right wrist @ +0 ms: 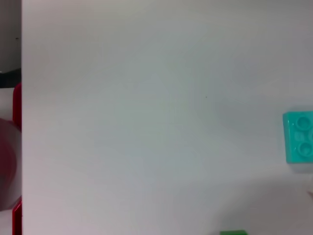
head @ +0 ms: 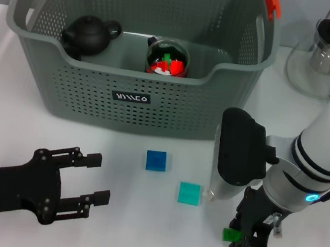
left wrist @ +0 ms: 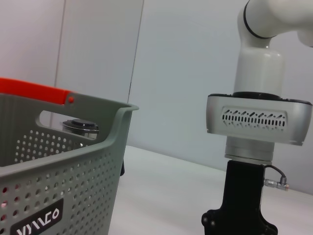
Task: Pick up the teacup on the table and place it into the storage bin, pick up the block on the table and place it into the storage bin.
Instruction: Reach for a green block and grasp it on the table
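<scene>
Blocks, three on the white table (head: 26, 117): blue block (head: 156, 160), teal block (head: 190, 193), green block (head: 230, 234). Storage bin (head: 132, 98), one, behind them, holding one black teapot (head: 90, 33) and one cup of red-green pieces (head: 167, 58). Glass pitcher (head: 326, 53) far right. Right gripper (head: 246, 236) low, jaws narrow, closing on the green block near the table's front edge. Left gripper (head: 92, 194) parked front-left, fingers spread wide, holding nothing

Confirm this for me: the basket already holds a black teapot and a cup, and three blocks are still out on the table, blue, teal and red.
One detail is off: the third block is green, not red, lying at the right gripper; the head view shows it. The rest stands: the basket holds the black teapot and the cup, and the blue block and teal block lie on the table.
</scene>
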You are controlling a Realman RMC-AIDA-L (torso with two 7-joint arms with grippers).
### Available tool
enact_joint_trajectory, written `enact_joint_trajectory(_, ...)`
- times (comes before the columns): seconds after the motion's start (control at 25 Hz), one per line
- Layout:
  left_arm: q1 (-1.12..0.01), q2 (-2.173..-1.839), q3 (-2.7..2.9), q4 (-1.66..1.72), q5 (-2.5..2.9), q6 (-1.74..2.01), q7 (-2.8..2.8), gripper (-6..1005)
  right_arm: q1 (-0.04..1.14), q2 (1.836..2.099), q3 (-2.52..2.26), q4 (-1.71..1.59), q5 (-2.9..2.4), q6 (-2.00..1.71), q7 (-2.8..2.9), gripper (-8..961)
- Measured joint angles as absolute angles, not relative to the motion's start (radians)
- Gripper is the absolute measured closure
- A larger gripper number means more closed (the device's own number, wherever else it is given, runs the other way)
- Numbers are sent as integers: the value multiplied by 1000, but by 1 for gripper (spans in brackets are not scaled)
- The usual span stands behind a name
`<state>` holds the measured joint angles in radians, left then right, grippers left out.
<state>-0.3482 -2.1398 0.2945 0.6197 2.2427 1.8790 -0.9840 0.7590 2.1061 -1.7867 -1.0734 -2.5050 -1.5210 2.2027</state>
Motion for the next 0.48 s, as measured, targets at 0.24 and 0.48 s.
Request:
enact_joint_trajectory(0.24,-348,-2140,294,620,2243,1878,-987,308,761,2106,-1790,-1068,-2505,-1513,2205,558)
enact_joint_trajectory(0.48,-348,-2140,295,618,2243,1878,-989,308,758,2107,-1804,-1067,-2504,-1512,2206,615)
